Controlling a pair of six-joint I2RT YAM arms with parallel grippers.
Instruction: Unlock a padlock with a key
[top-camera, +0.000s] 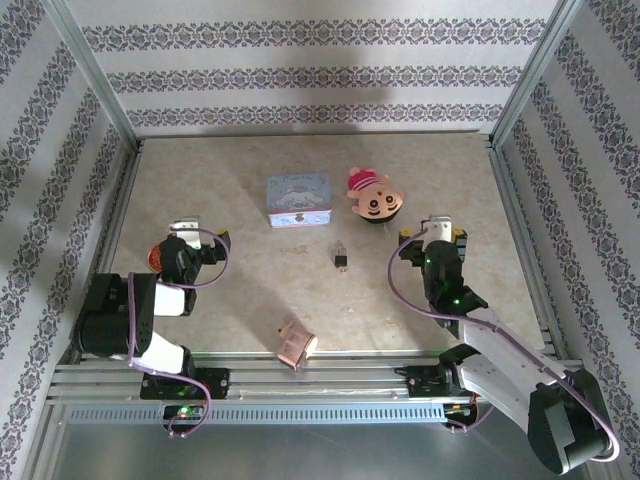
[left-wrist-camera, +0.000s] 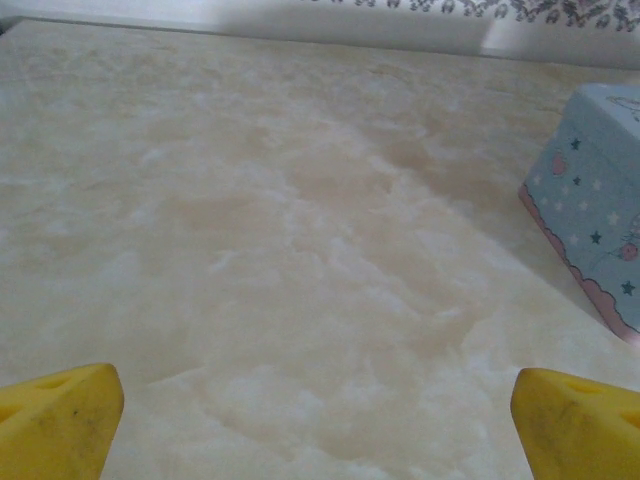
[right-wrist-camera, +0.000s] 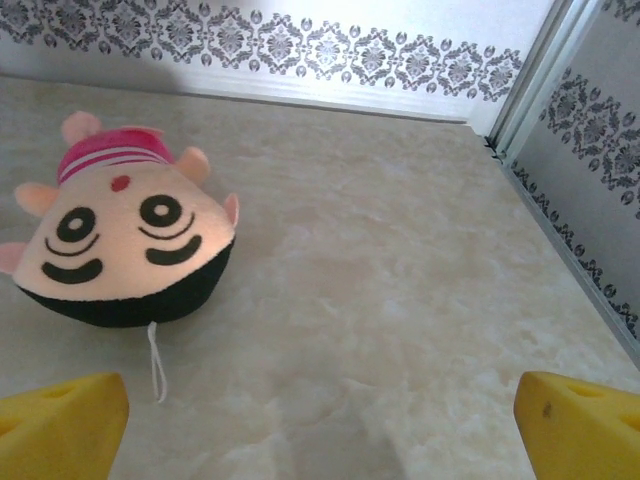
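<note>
Padlock, the tiny dark metal one with a silvery part (top-camera: 342, 257), lies mid-table, well apart from both arms; too small to make out much more. Left gripper (top-camera: 203, 234): jaws wide apart, empty. Next comes the pale-blue cartoon-printed tin (top-camera: 298, 199), then a pink-capped plush face (top-camera: 375, 197). Right gripper (top-camera: 432, 236): spread wide too, holding nothing.

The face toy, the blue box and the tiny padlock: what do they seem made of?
Face toy: soft plush fabric, with a fuzzy matte surface. Blue box: likely printed tin, with crisp edges and smooth sides; could be card. Padlock: probably metal, dark with a silvery part; too small to be sure.
</note>
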